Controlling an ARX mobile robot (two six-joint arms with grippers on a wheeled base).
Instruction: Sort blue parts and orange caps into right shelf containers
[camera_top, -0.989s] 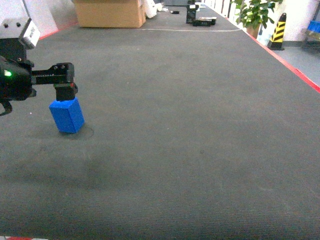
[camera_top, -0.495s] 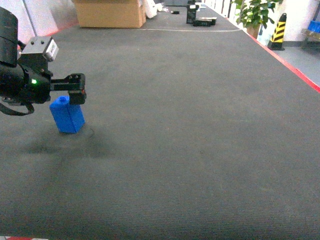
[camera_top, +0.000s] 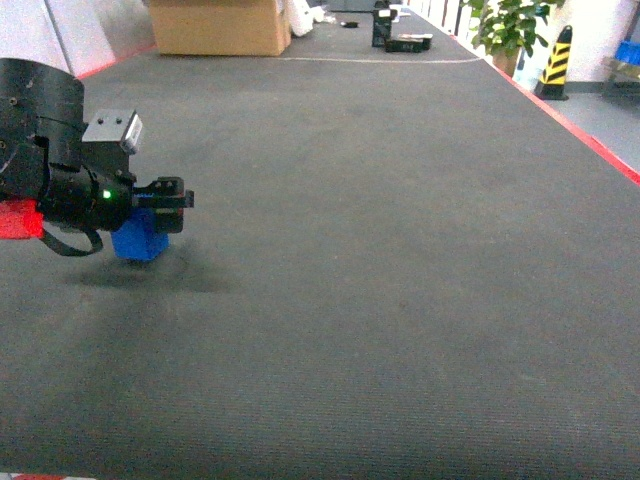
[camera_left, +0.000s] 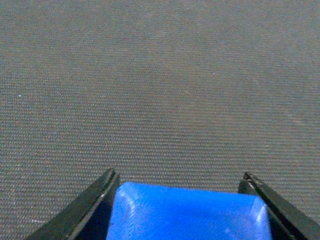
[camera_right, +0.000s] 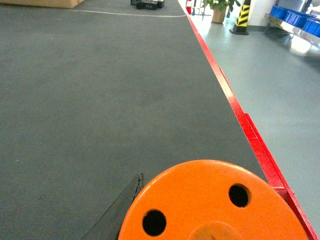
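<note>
A bright-blue part (camera_top: 140, 243) stands on the dark mat (camera_top: 380, 260) at the left. My left gripper (camera_top: 170, 200) has come down over it and hides its upper half. In the left wrist view the blue part (camera_left: 190, 212) fills the space between the two black fingers (camera_left: 95, 200); the left gripper (camera_left: 179, 175) stands open around it. The right gripper (camera_right: 210, 200) is shut on an orange cap (camera_right: 215, 210), whose flat holed top fills the lower frame, with one finger (camera_right: 122, 207) showing at its left. Blue containers (camera_right: 297, 14) sit far off at the right.
A cardboard box (camera_top: 220, 25) and black equipment (camera_top: 400, 40) stand at the mat's far end. A red border (camera_top: 590, 140) runs along the mat's right side, with grey floor beyond. A plant (camera_top: 510, 25) and a yellow-black bollard (camera_top: 556, 62) stand past it.
My left gripper has swung rightward and down, from above the blue part to around it. The part has stayed on the mat.
</note>
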